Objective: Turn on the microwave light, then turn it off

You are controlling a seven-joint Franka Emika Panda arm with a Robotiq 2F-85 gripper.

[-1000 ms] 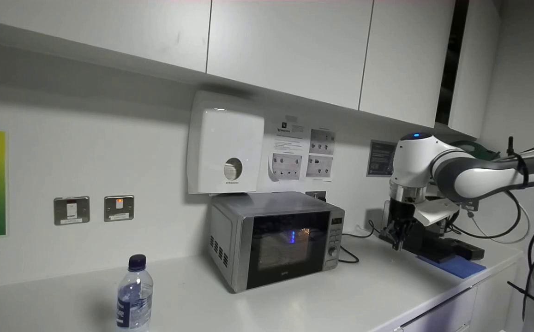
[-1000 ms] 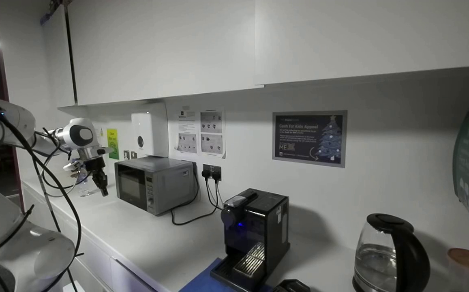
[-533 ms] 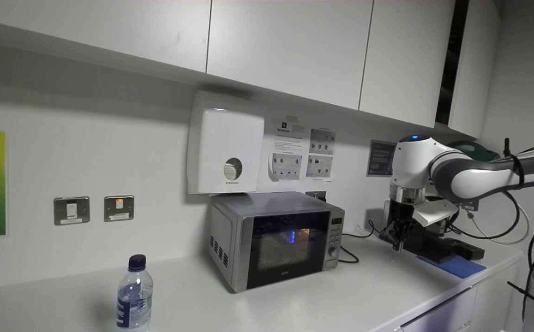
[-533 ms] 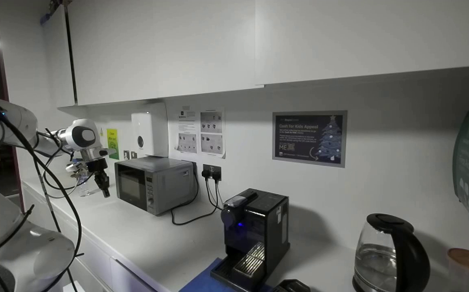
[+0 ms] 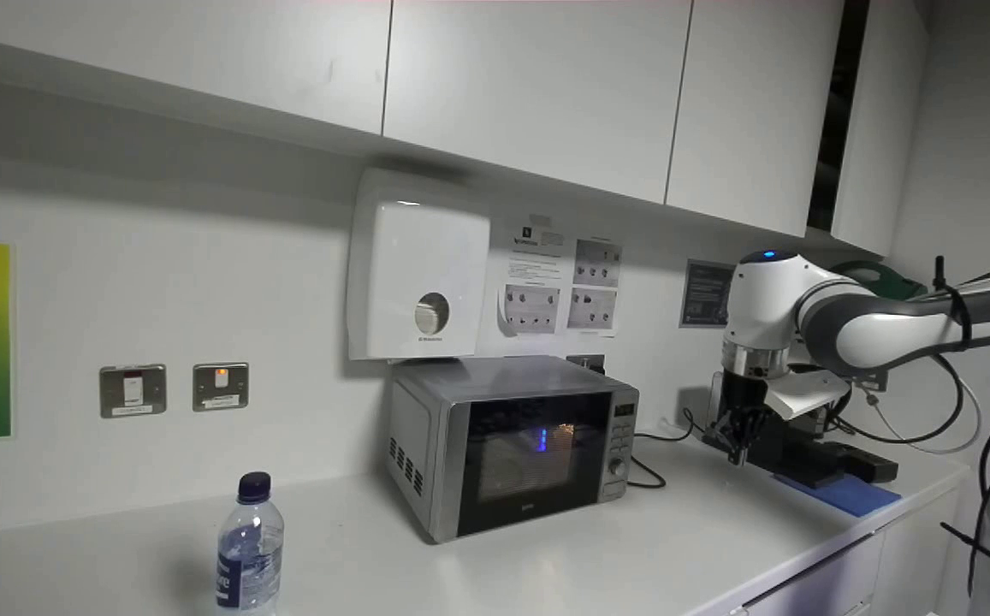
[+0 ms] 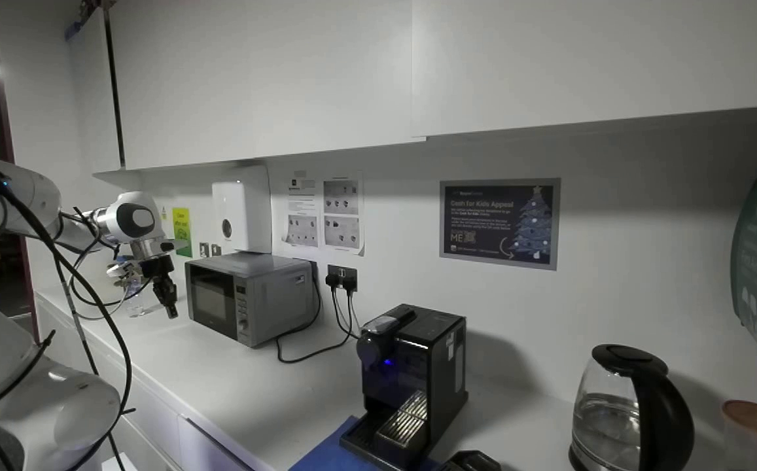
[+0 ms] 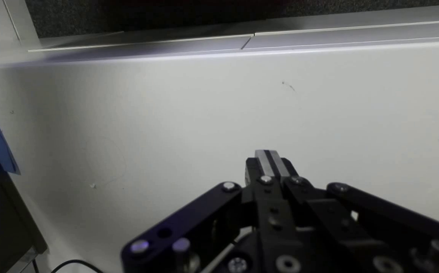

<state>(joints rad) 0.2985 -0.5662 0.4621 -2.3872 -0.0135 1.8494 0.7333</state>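
The silver-grey microwave [image 5: 512, 462] stands on the counter with its door shut; it also shows in an exterior view [image 6: 250, 294]. Its door glass is dark, with a blue glint and a small warm glint; I cannot tell if these are reflections. The control strip [image 5: 619, 445], with buttons and a knob, is on its right and also shows in an exterior view [image 6: 242, 307]. My gripper [image 7: 272, 163] is shut and empty, pointing down above the counter. In both exterior views the gripper [image 5: 737, 458] [image 6: 170, 309] is apart from the microwave, out in front of it. The wrist view does not show the microwave.
A black coffee machine [image 6: 417, 373] stands on a blue mat [image 6: 329, 448], beside a glass kettle [image 6: 607, 418]. A water bottle [image 5: 251, 552] stands left of the microwave. Black cables [image 6: 299, 356] lie behind it. Wall cupboards [image 5: 537, 94] overhang. The counter's front edge [image 7: 204, 55] shows in the wrist view.
Between one second and half a second ago the arm and gripper shifted very slightly, a little rightward in an exterior view. Since then nothing has visibly moved. The microwave looks the same.
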